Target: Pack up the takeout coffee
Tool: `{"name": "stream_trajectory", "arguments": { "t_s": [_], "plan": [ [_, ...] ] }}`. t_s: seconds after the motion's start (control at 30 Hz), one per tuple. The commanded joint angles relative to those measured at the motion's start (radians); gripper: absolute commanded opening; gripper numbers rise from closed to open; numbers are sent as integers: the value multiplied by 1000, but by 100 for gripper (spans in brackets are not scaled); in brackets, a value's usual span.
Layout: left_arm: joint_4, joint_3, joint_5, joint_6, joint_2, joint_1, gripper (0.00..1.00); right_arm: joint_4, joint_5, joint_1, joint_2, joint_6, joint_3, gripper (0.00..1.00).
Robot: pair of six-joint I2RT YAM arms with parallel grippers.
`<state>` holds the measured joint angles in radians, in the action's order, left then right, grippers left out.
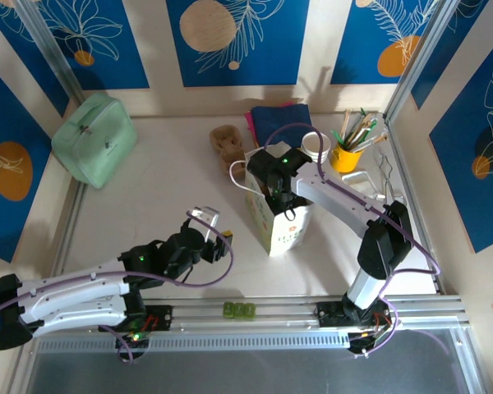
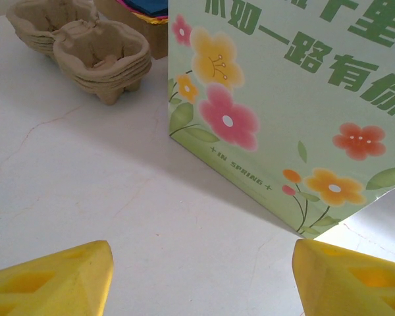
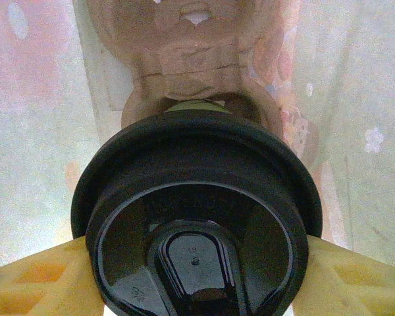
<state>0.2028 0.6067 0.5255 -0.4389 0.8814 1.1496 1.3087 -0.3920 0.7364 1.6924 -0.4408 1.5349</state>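
A flowered paper bag [image 1: 283, 226] [image 2: 283, 99] stands mid-table. My right gripper [image 1: 278, 176] [image 3: 197, 263] reaches down into its open top. Its yellow fingers [image 3: 39, 276] press both sides of a black round lid [image 3: 194, 197]; whatever sits under the lid is hidden. Below it, on the bag's floor, lies a brown cardboard carrier [image 3: 191, 52]. A white takeout coffee cup [image 1: 316, 146] with an open rim stands behind the bag. My left gripper [image 1: 209, 222] [image 2: 203, 263] hovers open over bare table, left of the bag's near corner.
A stack of brown cup carriers [image 1: 227, 144] [image 2: 92, 52] sits behind the bag. Folded blue and pink cloths [image 1: 275, 119], a yellow pot of brushes [image 1: 345, 156] and a wire rack [image 1: 378, 176] line the back right. A mint pouch [image 1: 94, 139] lies far left.
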Motion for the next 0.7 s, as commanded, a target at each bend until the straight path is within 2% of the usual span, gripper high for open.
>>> {"name": "stream_trajectory", "arguments": {
  "t_s": [0.0, 0.67],
  "plan": [
    [1, 14, 7, 6, 1, -7, 73, -5, 2, -9, 17, 11, -17, 58],
    [18, -8, 11, -14, -37, -7, 73, -63, 83, -38, 54, 28, -62, 58]
  ]
}}
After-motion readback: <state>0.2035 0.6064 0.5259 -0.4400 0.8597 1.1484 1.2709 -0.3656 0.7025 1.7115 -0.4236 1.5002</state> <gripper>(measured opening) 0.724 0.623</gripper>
